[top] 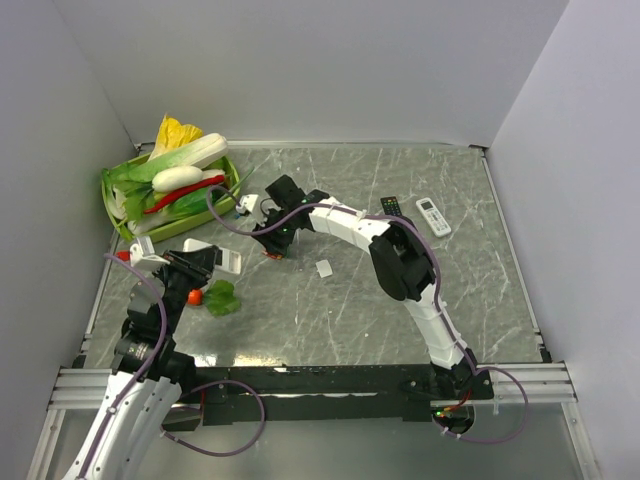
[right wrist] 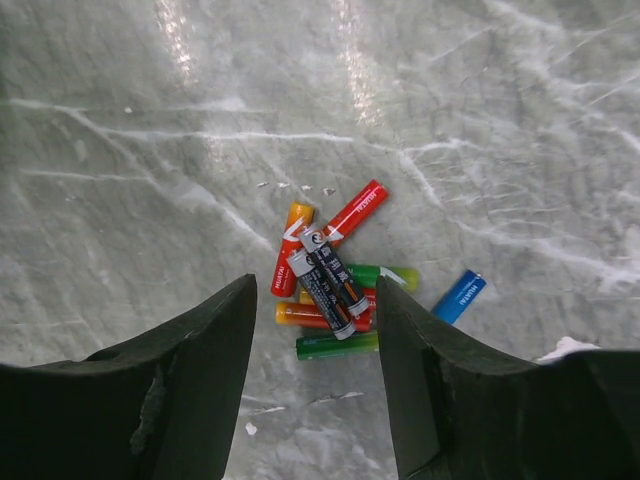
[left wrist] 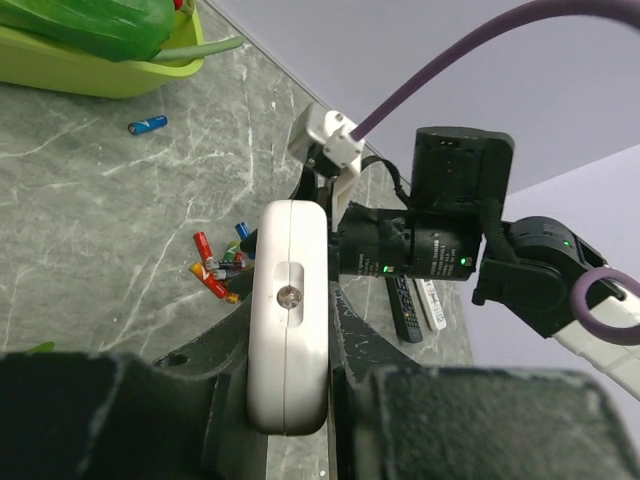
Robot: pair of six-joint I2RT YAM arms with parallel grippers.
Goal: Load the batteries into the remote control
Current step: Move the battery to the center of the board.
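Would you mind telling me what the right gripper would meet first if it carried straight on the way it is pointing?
Most likely the pile of batteries: the right gripper is open and points down at it, with the two dark batteries on top in line first. Depth is unclear.

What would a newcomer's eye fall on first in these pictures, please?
Probably the bright heap of batteries on the grey marbled table, directly below the open right gripper. Next, the white remote control clamped in the left gripper near the table's left edge, and the lime tray of vegetables in the far-left corner.
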